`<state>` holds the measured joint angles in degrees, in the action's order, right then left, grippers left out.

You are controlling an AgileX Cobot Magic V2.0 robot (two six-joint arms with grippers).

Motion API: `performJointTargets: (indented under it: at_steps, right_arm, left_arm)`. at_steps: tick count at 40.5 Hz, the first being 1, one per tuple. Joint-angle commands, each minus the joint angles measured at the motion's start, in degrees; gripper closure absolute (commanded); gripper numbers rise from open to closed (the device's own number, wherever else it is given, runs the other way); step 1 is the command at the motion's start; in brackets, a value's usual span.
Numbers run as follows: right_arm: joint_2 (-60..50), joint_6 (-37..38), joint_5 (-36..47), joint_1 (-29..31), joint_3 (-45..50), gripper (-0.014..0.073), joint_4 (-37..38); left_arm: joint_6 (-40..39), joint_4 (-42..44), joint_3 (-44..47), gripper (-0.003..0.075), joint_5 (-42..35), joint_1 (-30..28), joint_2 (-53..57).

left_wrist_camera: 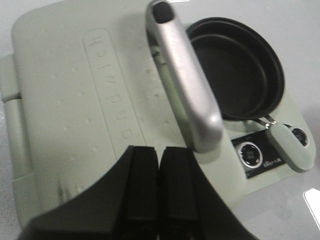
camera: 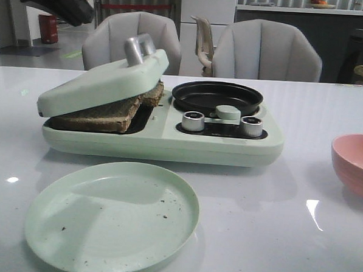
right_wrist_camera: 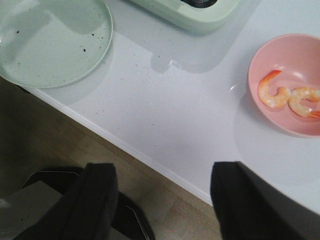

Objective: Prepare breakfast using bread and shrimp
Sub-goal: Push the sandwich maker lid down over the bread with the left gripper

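With the bread [camera: 103,110] already in the press beneath the clenched, empty left gripper [left_wrist_camera: 159,165], the shrimp [right_wrist_camera: 290,97] apparently lie untouched in the pink bowl [right_wrist_camera: 260,60], beyond the spread, empty right gripper [right_wrist_camera: 162,192], looking cooked.

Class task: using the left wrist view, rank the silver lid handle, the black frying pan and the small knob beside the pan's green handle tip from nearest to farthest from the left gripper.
1. Silver lid handle: on the green lid, its near end just beside the left gripper.
2. Black frying pan: beyond the handle, set in the appliance.
3. Small knob: at the far corner, behind the pan's green handle tip.
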<state>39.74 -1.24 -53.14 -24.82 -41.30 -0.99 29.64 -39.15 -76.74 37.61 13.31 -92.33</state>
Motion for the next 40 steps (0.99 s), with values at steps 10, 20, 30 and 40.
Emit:
performJointTargets:
  at_steps: [10,20,30,40]
  right_arm:
    - [-0.25,-0.17,3.03,0.29,-1.71,0.0078,0.12]
    - [-0.25,-0.17,3.03,0.29,-1.71,0.0078,0.12]
    - [-0.25,-0.17,3.03,0.29,-1.71,0.0078,0.12]
    - [-0.19,-0.17,5.73,0.29,-1.71,0.0078,0.12]
  left_arm:
    - [4.76,-0.99,13.03,0.062,-9.74,9.79,18.57]
    - [4.76,-0.99,23.89,0.0619,-13.17,16.76,32.27]
    - [4.76,-0.87,31.84,0.0619,-12.48,17.06,44.14]
    - [4.76,-0.87,34.48,0.0619,-10.59,17.06,50.71]
